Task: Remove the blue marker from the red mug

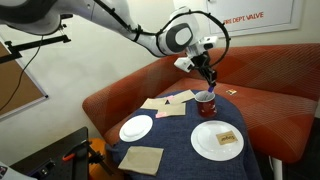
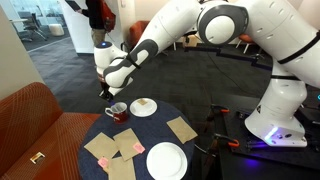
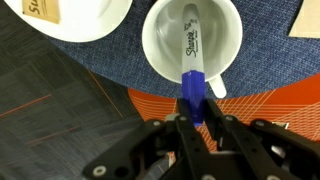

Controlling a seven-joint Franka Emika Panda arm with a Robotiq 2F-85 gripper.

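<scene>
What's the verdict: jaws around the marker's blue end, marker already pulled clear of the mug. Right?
Not clear of it. The wrist view shows the marker with its white barrel inside the mug; only the blue end pokes over the rim. The jaws are around that blue end, as you said.

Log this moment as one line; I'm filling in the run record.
phase: grasp | gripper: shut on blue marker | blue marker: tip inside red mug
</scene>
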